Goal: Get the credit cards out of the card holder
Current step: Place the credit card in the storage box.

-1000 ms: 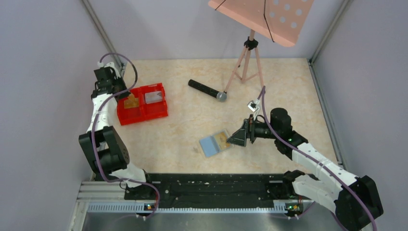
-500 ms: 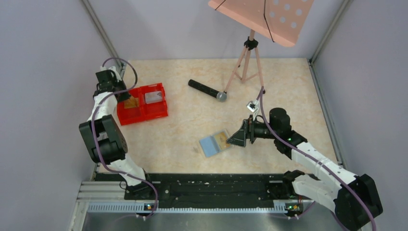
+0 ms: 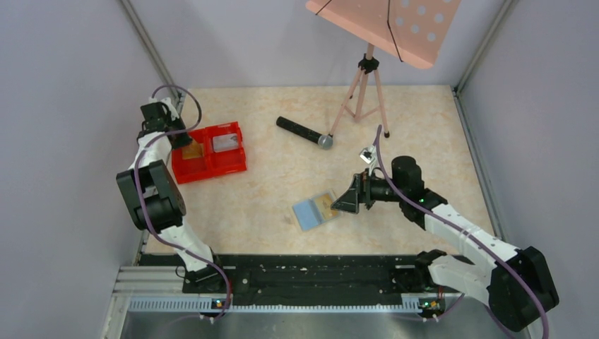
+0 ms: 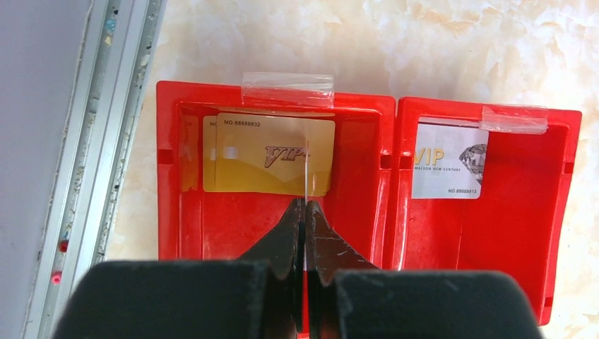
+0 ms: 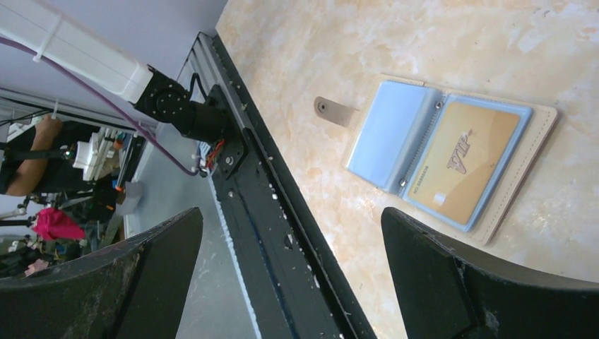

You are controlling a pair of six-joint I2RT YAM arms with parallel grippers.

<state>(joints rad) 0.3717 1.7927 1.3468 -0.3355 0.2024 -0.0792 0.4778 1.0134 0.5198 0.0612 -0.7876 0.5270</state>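
The light-blue card holder (image 3: 316, 210) lies open on the table, with a gold credit card (image 5: 463, 162) in its right panel (image 5: 494, 201); its left panel (image 5: 385, 134) looks empty. My right gripper (image 3: 350, 198) is open wide just right of it, empty (image 5: 291, 215). My left gripper (image 3: 181, 140) hangs over the left compartment of the red tray (image 4: 169, 233), shut on a thin card (image 4: 307, 169) seen edge-on. Two gold cards (image 4: 268, 152) lie in that compartment. A silvery card (image 4: 448, 162) lies in the right compartment.
A black microphone (image 3: 304, 132) lies behind the holder. A pink tripod (image 3: 364, 92) carries a pink perforated board (image 3: 385, 25) at the back. The red tray (image 3: 233, 166) sits near the left wall. A black rail (image 3: 304, 272) runs along the near edge.
The left arm's elbow swung left and back, and its gripper sank lower over the tray. The right gripper edged a little left toward the holder.
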